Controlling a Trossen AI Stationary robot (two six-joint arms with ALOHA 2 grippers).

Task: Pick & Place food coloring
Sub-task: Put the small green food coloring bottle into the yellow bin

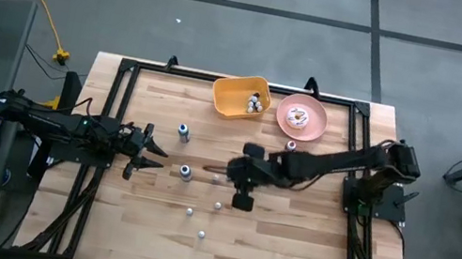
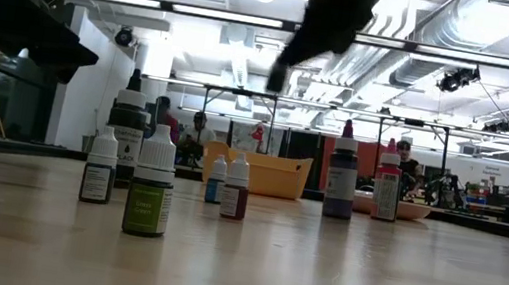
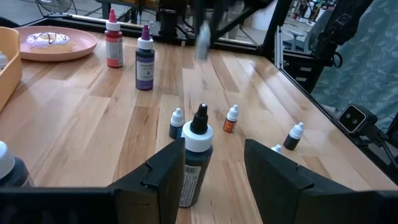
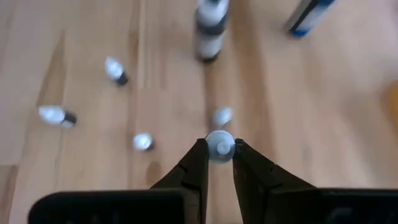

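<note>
Several small food coloring bottles stand upright on the wooden table, among them a black-capped one, a purple one and a red one. My right gripper hangs over the middle of the table, shut on one tiny white-capped bottle. At the table's left, my left gripper is open and level, with the black-capped bottle standing a little ahead of its fingers. A yellow bin at the far edge holds a few bottles. My right gripper pinches the tiny bottle at its white cap between its two fingertips. The fingers slant down from above, from the table's right. The bottle is lifted clear of the table, with other bottles standing well below it.
A pink plate with a doughnut sits next to the yellow bin at the far edge. Loose small bottles dot the table's middle and near part. A black frame borders the table. People sit in the room beyond.
</note>
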